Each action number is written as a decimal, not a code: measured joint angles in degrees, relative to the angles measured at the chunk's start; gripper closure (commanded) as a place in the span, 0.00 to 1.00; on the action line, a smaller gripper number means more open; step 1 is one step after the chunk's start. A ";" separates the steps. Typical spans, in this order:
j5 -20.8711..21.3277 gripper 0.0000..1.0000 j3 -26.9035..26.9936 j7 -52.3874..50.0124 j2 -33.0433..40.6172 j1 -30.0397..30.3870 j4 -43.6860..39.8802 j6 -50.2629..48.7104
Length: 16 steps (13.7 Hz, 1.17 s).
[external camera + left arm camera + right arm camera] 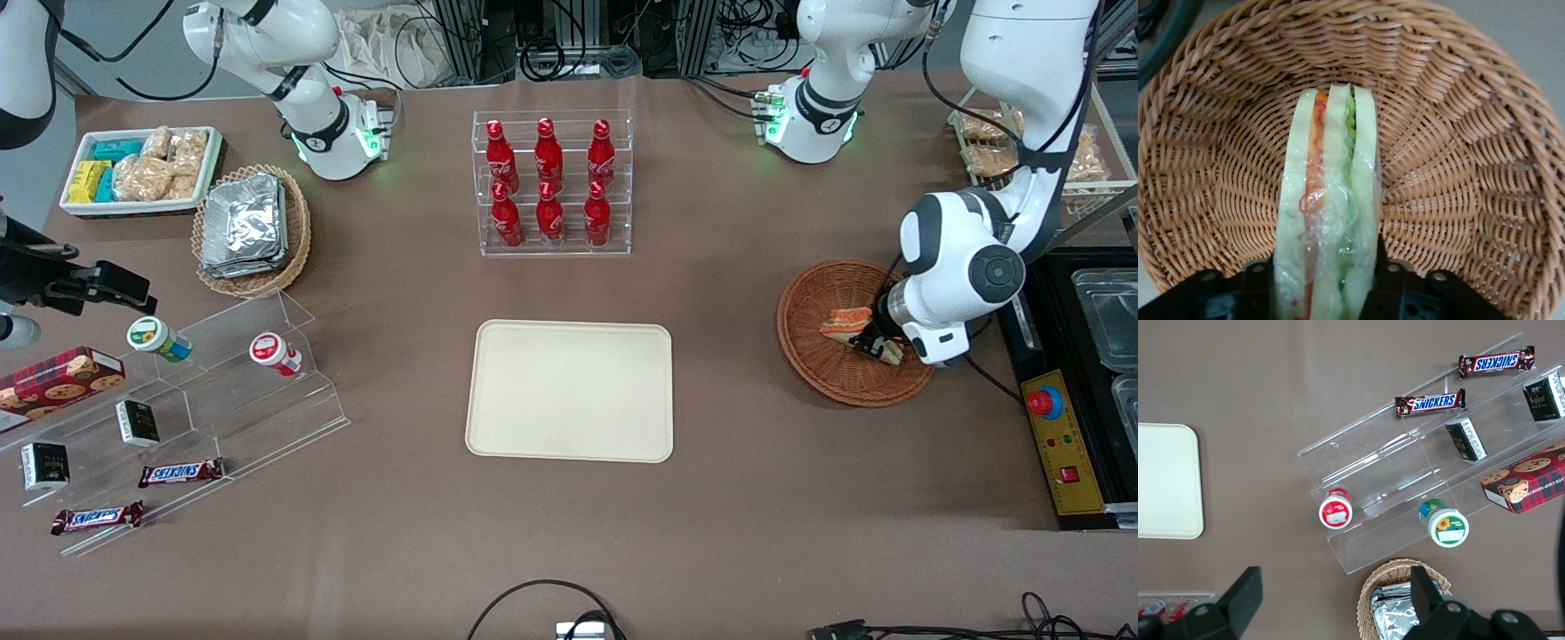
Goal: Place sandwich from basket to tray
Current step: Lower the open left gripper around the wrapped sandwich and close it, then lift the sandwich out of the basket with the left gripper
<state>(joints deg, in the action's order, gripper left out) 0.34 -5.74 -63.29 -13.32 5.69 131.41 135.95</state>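
The sandwich (846,320) is a wrapped wedge of pale bread with orange and green filling, inside the round reddish-brown wicker basket (805,360) toward the working arm's end of the table. My left gripper (876,342) reaches down into the basket and is shut on the sandwich. In the left wrist view the sandwich (1328,200) stands on edge between the two black fingers (1383,273), which press on its bread faces, with the basket (1458,167) weave all around. The cream tray (569,391) lies bare at the table's middle, also seen in the right wrist view (1165,480).
A clear rack of red bottles (551,182) stands farther from the camera than the tray. A box with a red stop button (1053,436) and black bins (1102,311) sit beside the basket. A tan basket of foil packs (249,227), a white snack bin (142,169) and an acrylic shelf (178,418) lie toward the parked arm's end.
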 measured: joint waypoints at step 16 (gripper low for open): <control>0.03 1.00 -1.41 14.16 0.95 -5.21 -35.60 -35.80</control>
<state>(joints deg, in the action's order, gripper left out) 0.37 -7.15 -49.13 -12.36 0.48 95.81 100.15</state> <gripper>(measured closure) 0.793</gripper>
